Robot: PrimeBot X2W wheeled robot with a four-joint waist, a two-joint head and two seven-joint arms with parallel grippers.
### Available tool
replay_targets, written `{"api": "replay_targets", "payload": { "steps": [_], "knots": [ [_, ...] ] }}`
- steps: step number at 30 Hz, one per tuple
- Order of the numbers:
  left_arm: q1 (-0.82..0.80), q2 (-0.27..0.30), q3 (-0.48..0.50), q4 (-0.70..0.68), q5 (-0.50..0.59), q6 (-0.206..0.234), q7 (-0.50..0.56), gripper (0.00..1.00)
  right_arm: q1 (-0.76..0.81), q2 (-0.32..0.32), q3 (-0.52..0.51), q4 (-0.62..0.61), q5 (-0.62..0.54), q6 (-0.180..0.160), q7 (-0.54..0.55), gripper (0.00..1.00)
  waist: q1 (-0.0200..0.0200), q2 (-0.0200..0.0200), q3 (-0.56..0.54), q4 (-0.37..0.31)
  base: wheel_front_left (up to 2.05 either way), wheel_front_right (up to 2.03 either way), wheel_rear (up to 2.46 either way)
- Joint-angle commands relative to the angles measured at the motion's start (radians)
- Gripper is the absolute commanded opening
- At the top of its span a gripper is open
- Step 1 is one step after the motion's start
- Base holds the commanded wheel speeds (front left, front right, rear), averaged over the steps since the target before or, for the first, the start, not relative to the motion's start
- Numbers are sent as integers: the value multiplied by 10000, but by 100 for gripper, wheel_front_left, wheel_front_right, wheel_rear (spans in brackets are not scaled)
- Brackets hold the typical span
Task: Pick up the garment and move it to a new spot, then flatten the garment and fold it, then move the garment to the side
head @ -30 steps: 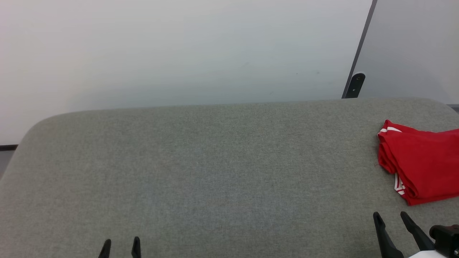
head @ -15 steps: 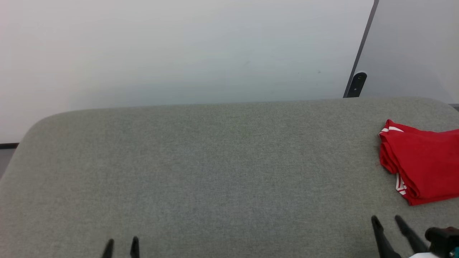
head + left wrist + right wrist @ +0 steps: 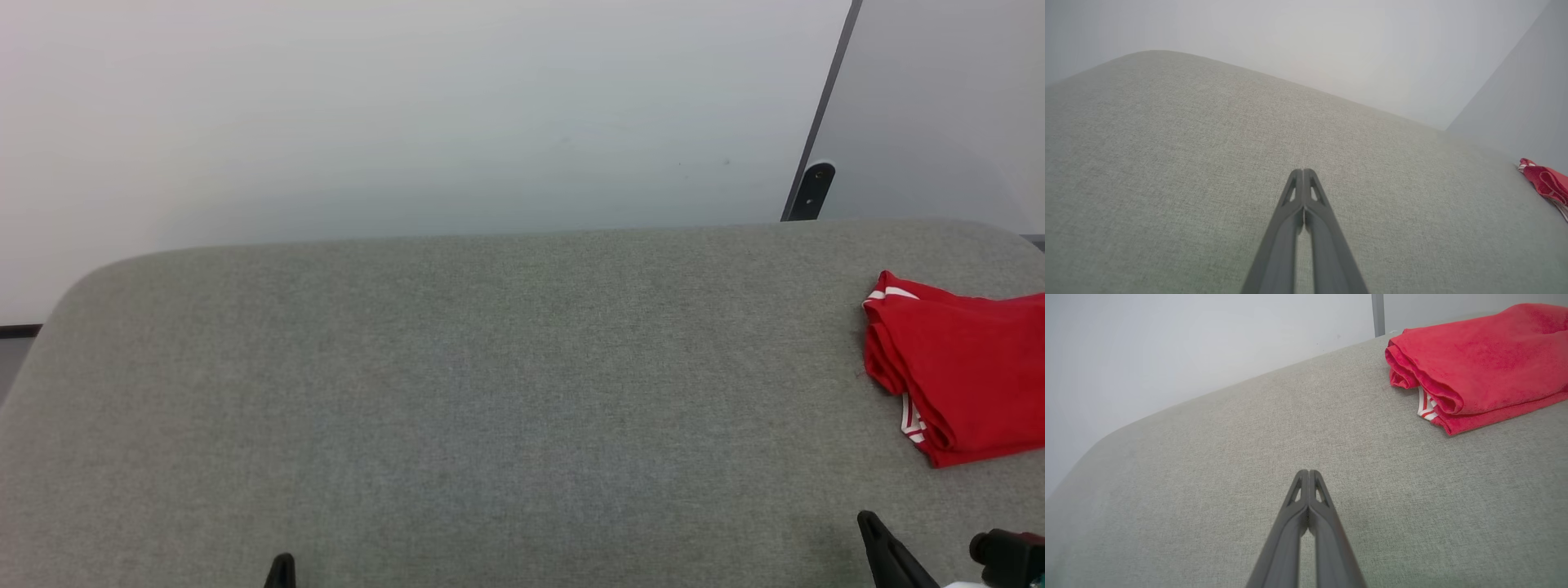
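Now | left gripper (image 3: 1303,170) fingers pressed together, empty; right gripper (image 3: 1309,471) likewise | garment (image 3: 1474,363) folded, ahead-right of right gripper, apart

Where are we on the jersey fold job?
Done, by the look of it: the garment lies folded at the right side of the grey padded surface. In hand: nothing; left gripper and right gripper have fingers shut, empty, apart from it. Left: nothing evident.

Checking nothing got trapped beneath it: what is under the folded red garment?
The garment lies directly on the grey fabric surface. White-and-red striped trim pokes out between its folded layers. Anything deeper in the folds or beneath its middle is covered.
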Motion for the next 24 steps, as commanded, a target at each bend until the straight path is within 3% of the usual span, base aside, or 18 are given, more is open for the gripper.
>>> {"api": "replay_targets", "payload": {
  "steps": [1, 24],
  "knots": [
    [-301, 29, 54, -95, -486, -39, 109, 0, -350, -7, -59, -60, 488, -1, -53, 0, 0, 0, 6, -1, 0, 0, 0],
    [-1306, 2, 184, 344, -4161, -146, 1066, 0, -1115, 85, -209, 691, 3991, -4, -192, 0, 0, 0, 88, -16, 0, 0, 0]
  ]
}}
